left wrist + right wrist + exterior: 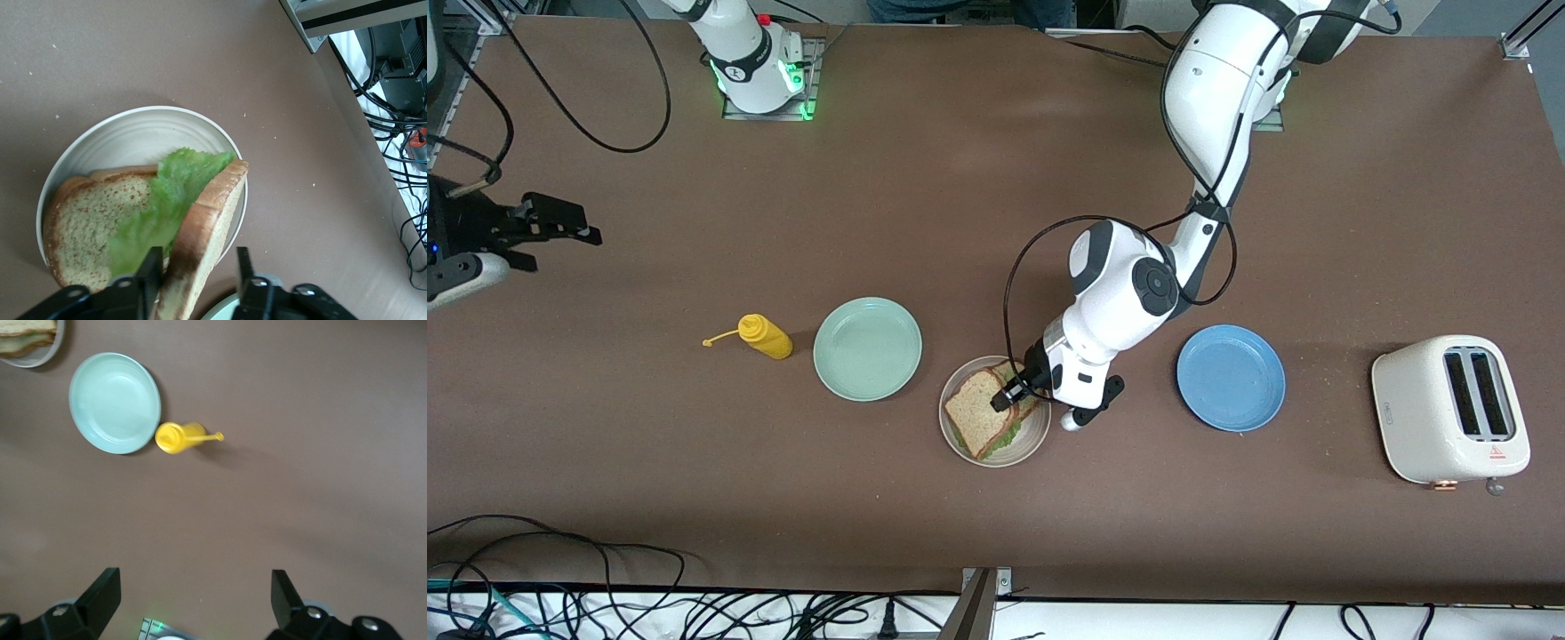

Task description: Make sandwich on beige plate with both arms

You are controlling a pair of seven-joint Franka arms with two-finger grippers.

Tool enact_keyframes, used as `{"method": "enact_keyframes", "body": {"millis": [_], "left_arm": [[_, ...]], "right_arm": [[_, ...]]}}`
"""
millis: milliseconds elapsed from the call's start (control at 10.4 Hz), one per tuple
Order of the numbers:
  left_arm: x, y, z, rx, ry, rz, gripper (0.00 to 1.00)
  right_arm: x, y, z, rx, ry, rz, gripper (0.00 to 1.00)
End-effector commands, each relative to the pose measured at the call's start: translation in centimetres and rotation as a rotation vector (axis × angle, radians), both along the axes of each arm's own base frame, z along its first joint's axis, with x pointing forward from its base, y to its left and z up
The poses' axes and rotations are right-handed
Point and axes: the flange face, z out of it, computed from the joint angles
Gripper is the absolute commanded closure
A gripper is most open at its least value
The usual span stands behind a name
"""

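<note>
The beige plate (1007, 456) holds the sandwich (980, 412). In the left wrist view a bottom bread slice (87, 213) lies flat on the plate (127, 133) with a green lettuce leaf (167, 200) over it. A top bread slice (210, 213) stands tilted on edge over the lettuce. My left gripper (1009, 396) (197, 260) is low over the plate, open; the tilted slice leans on one finger and a gap separates it from the other. My right gripper (587, 233) (195, 580) is moving, open and empty, at the right arm's end of the table.
A mint green plate (867, 348) and a yellow squeeze bottle (765, 336) lie beside the beige plate toward the right arm's end. A blue plate (1231, 378) and a white toaster (1449, 409) sit toward the left arm's end. Cables run along the table's front edge.
</note>
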Motion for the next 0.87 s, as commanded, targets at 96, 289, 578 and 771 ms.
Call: {"method": "enact_keyframes", "body": {"millis": [96,289,578,771], "left_arm": [[-0.1,1.0,-0.6,0.008,0.016,0.002,0.1],[-0.2,1.9,-1.6,0.026,0.049,0.0,0.1],[1.7,6.7,2.5,0.096,0.093,-0.037,0.1],[2.7,11.5,8.3,0.15,0.109,-0.084,0.1]], "right_arm": [[-5.7,-0.6,1.0,-0.071,-0.05,-0.195,0.0],[-7.1,-2.6,1.9,-0.068,-0.082,-0.227,0.0],[-7.1,-2.7,2.2,-0.115,-0.061,-0.208,0.0],[-6.9,-1.2,2.6,-0.117,-0.071,-0.182,0.0]]}}
